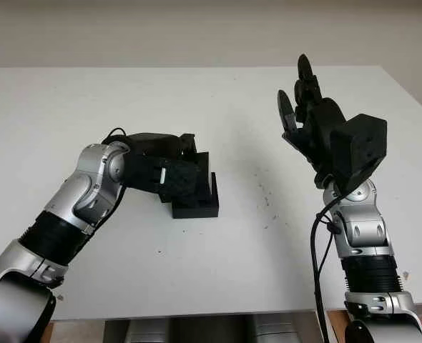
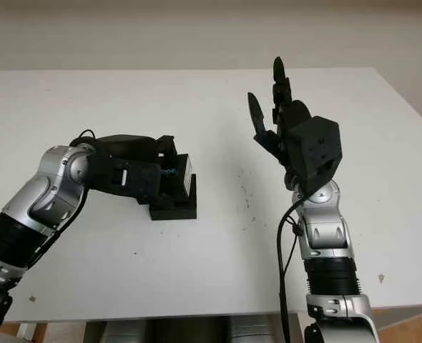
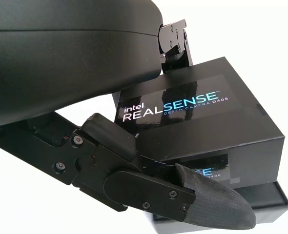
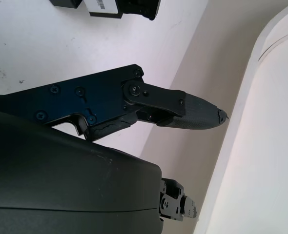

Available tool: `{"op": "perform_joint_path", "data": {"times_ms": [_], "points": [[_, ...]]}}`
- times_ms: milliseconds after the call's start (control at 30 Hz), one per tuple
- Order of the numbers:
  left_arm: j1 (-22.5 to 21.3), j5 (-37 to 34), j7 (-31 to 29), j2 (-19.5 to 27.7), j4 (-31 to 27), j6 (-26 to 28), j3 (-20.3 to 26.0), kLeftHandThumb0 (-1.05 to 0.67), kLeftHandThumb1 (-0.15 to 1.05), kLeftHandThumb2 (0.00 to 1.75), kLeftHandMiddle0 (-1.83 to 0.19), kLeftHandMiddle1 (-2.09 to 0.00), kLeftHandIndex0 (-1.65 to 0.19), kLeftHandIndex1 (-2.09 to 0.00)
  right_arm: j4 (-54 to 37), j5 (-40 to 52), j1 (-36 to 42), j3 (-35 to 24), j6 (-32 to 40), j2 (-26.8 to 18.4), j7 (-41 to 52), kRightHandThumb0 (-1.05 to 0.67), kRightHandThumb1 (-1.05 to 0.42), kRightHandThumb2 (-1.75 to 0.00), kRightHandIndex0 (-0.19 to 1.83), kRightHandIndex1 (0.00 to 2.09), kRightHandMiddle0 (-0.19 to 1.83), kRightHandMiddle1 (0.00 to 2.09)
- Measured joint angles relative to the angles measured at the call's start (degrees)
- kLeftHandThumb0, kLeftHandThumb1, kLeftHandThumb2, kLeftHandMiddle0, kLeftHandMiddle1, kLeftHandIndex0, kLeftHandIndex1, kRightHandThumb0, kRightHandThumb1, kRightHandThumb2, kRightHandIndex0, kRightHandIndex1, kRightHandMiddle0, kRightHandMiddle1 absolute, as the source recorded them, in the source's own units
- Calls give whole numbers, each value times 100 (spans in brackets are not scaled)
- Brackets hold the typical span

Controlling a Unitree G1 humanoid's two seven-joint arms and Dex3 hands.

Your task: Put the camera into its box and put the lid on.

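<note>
Left wrist view: left hand (image 3: 134, 165) clamped on lid (image 3: 202, 122) over box (image 1: 195, 205), mid-table (image 1: 218, 271); right hand (image 1: 307, 114) raised, holding nothing.

Even, diffuse light falls on the white table (image 1: 232, 243), leaving only a faint, soft shadow under the left hand (image 1: 169, 171) and its RealSense box lid (image 3: 202, 117). The table beside the left hand's fingers (image 3: 217, 204) is blown out white. The lid's glossy top reflects light; its lettering stays sharp.
</note>
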Motion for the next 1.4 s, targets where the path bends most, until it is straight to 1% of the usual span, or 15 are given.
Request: {"op": "perform_joint_path", "data": {"times_ms": [100,200,400,533,633,767,867,967,1100,1167,1200,1233,1300,1367,1400], "points": [[12,128,-35,-112,-56,292,-12,-24,105,35,-43,-209,6,-209,28,2,-1,-4,-63,0,10,-68,-105,-60,-17,5,-17,5],[23,190,-39,-185,-155,431,-20,-22,105,33,-39,-209,12,-209,51,-1,-1,-3,-90,0,12,-68,-105,-60,-17,6,-17,5],[28,327,-111,-327,-218,753,-73,-23,105,34,-46,-209,-2,-209,56,14,-1,-4,-95,1,19,-68,-105,-60,-17,6,-17,5],[28,364,-141,-344,-219,751,-108,-25,105,32,-43,-209,7,-207,56,-17,-2,-1,-85,5,-52,-69,-105,-60,-16,6,-17,6],[26,387,-238,-344,-222,768,-122,-26,105,35,-51,-209,-3,-209,56,-17,-4,-1,-44,12,-75,-69,-105,-60,-17,6,-17,5],[28,424,-320,-344,-309,863,-146,-26,105,35,-42,-209,11,-209,56,-16,-5,0,-39,30,-86,-70,-105,-60,-16,6,-17,5],[34,420,-405,-327,-402,914,-145,-26,105,36,-47,-209,3,-209,56,-16,-6,2,-29,39,-99,-70,-105,-59,-16,6,-17,6],[46,428,-506,-298,-496,929,-146,-26,105,36,-43,-209,11,-209,57,-16,-12,1,-31,45,-106,-70,-105,-59,-16,6,-17,6],[83,414,-616,-225,-658,922,-144,-25,105,38,-46,-209,-4,-209,57,-16,-14,1,-31,47,-108,-71,-105,-59,-16,6,-17,5],[104,419,-644,-214,-713,955,-144,-25,105,38,-38,-209,2,-209,57,-15,-15,2,-31,48,-108,-71,-105,-59,-16,5,-17,5],[107,423,-654,-213,-740,974,-145,-25,105,38,-43,-209,-2,-209,57,-15,-15,2,-31,49,-108,-71,-105,-59,-16,5,-17,5],[109,429,-678,-208,-774,978,-146,-25,105,38,-28,-209,11,-196,57,-15,-16,2,-31,50,-108,-71,-105,-59,-16,5,-17,6],[109,439,-709,-200,-805,977,-147,-25,105,38,-10,-209,17,-182,57,-20,-16,4,-31,51,-113,-71,-105,-59,-16,6,-16,6],[109,443,-740,-190,-838,977,-147,-25,105,38,-6,-209,15,-178,57,-26,-16,5,-31,52,-133,-70,-105,-59,-16,6,-16,6],[110,446,-741,-188,-847,973,-147,-25,105,38,-4,-209,16,-185,57,-24,-16,5,-30,53,-134,-70,-105,-59,-16,6,-16,6]]}}
